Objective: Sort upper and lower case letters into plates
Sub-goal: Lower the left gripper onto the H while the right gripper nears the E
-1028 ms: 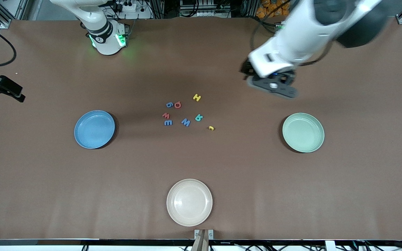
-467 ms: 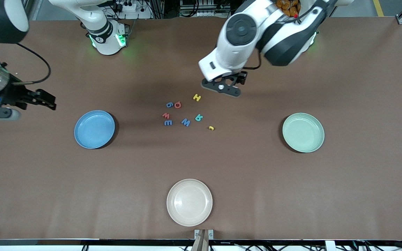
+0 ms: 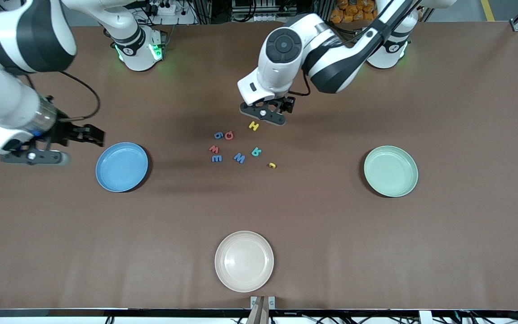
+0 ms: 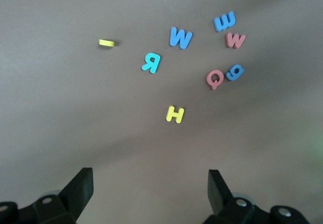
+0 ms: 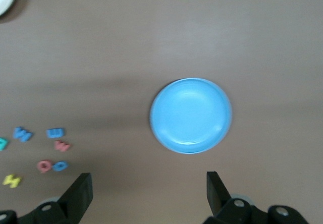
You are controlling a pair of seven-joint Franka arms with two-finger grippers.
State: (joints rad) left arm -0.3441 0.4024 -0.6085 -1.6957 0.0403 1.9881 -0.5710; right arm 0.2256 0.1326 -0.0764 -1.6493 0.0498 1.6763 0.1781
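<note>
Eight small letters [image 3: 239, 158] lie in a loose cluster mid-table, between the blue plate [image 3: 122, 167] and the mint green plate [image 3: 390, 171]. The yellow H [image 3: 253, 126] lies farthest from the front camera. My left gripper [image 3: 263, 114] hangs open and empty over the table just beside the yellow H. Its wrist view shows the H [image 4: 175, 114] ahead of the open gripper [image 4: 150, 173]. My right gripper [image 3: 32, 156] is open and empty over the table beside the blue plate, toward the right arm's end. The plate [image 5: 192, 115] shows ahead of the gripper [image 5: 149, 176].
A cream plate [image 3: 244, 261] sits near the table's front edge, nearer to the front camera than the letters. Both coloured plates are empty. A small yellow piece [image 3: 272, 165] lies apart from the cluster, toward the mint plate.
My left arm has swung from near the mint plate's end toward the letters and lowered by the yellow H. My right arm has moved in toward the blue plate. The letters have not moved.
</note>
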